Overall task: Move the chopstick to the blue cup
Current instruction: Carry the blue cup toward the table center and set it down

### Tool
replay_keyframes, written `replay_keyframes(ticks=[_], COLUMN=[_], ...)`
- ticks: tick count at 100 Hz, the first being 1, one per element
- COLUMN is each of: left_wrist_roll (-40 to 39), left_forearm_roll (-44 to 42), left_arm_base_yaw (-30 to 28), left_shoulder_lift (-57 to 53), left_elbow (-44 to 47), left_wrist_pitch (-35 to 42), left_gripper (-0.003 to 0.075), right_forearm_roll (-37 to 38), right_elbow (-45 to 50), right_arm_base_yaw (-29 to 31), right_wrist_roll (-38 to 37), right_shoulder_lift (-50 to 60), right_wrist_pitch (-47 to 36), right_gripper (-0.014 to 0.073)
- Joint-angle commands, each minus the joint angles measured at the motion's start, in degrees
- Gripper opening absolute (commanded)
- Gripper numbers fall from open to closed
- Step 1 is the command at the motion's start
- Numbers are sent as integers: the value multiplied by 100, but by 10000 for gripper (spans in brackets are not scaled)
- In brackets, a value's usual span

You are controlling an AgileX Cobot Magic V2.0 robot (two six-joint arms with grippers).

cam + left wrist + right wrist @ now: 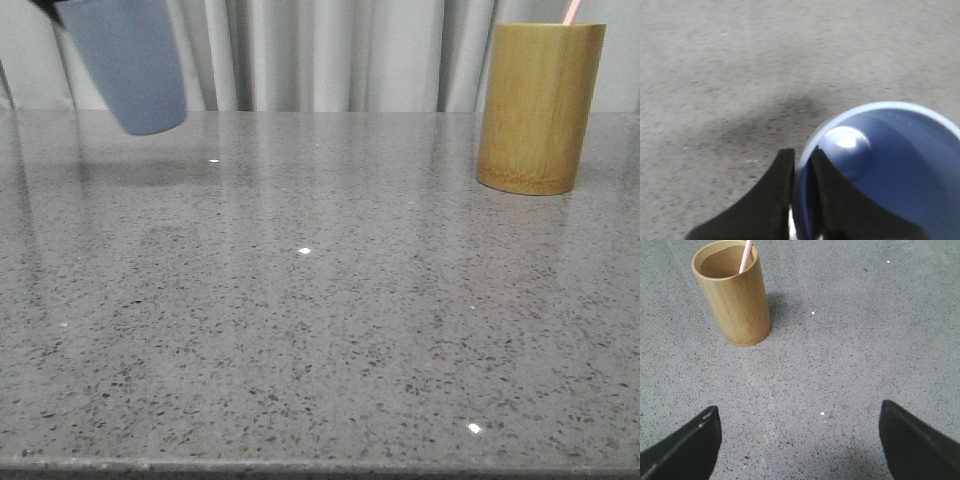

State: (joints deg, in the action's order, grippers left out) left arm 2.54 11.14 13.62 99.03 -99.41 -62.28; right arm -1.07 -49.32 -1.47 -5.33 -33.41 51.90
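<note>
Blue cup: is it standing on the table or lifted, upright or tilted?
Lifted and tilted. The front view shows the blue cup leaning above the table; the left end effector pinches its rim.

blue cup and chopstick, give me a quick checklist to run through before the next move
1. Left gripper holding the blue cup: ok, its fingers pinch the rim, one inside and one outside.
2. Blue cup off the table: ok, the front view shows it lifted and tilted, with a shadow below.
3. Blue cup empty: ok, the left wrist view shows a bare inside.
4. Chopstick location: ok, it stands in the bamboo cup.
5. Right gripper ready to grasp: ok, open wide with nothing between the fingers, short of the bamboo cup.
6. Bamboo cup stable: ok, upright on the table.
</note>
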Motion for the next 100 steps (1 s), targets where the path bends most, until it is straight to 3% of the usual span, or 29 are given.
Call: replay_keyframes(ticks=[1,42,100], left_wrist_roll=[27,27,17], left_forearm_roll=[120,74,-171], left_arm_base_yaw=[287,1284,1447], left_shoulder_lift=[-239,226,580], left_elbow=[-372,-652,-687], left_wrist_pitch=[66,229,46], left_gripper=[-19,-19,-19], right_forearm_roll=[10,10,10], right_elbow=[-198,-198,-198], right_arm_base_yaw=[19,19,19], right_wrist_roll=[20,20,20], right_shoulder_lift=[-58,-58,-58], right_wrist_pitch=[-456,-502,-502], right_gripper=[635,635,635])
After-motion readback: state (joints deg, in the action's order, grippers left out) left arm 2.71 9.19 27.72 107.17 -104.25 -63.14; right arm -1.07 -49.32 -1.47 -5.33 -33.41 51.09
